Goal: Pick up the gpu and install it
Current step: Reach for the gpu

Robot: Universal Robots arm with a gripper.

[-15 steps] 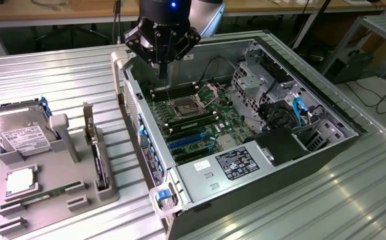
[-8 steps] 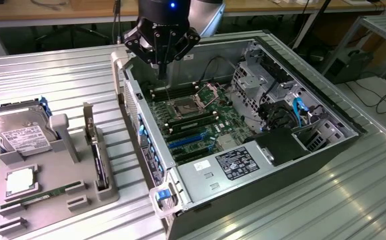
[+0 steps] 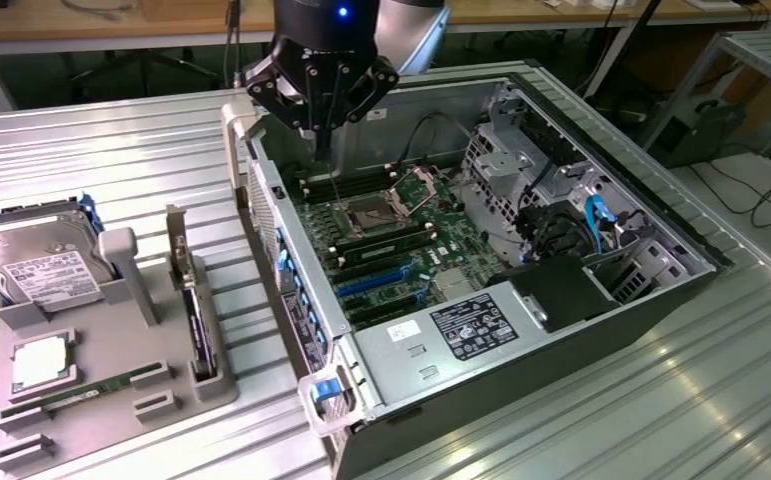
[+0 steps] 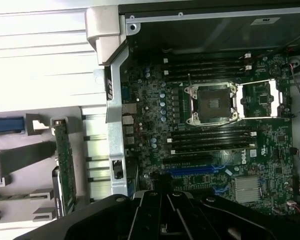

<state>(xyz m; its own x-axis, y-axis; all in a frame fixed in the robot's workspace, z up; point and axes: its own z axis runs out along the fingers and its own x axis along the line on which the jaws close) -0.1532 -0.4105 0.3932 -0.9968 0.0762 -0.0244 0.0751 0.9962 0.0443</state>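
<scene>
Your black claw (image 3: 321, 148), slim fingers clenched to a point on nothing, hangs over the green motherboard (image 3: 399, 250) in the open metal case (image 3: 559, 400), while the gpu (image 3: 200, 325), a dark slab on edge, stands slotted in the grey moulded tray (image 3: 118, 400), well apart at the exterior view's left.

**Open computer and spare parts on a ribbed metal table**

An open computer case (image 3: 492, 390) lies on its side on the ribbed metal table (image 3: 679, 420). Inside, the green motherboard (image 3: 419, 250) shows an open processor socket (image 3: 362, 213) flanked by dark memory slots (image 3: 385, 238). Blue slots (image 3: 372, 283) sit nearer the labelled power supply (image 3: 472, 325). Blue cables (image 3: 596, 222) run by the drive bays. At the exterior view's left, a grey holder (image 3: 112, 405) carries a hard drive (image 3: 41, 275) set in a slot, 1 processor chip (image 3: 41, 362) lying flat and 1 memory stick (image 3: 85, 388) just beside it.
</scene>
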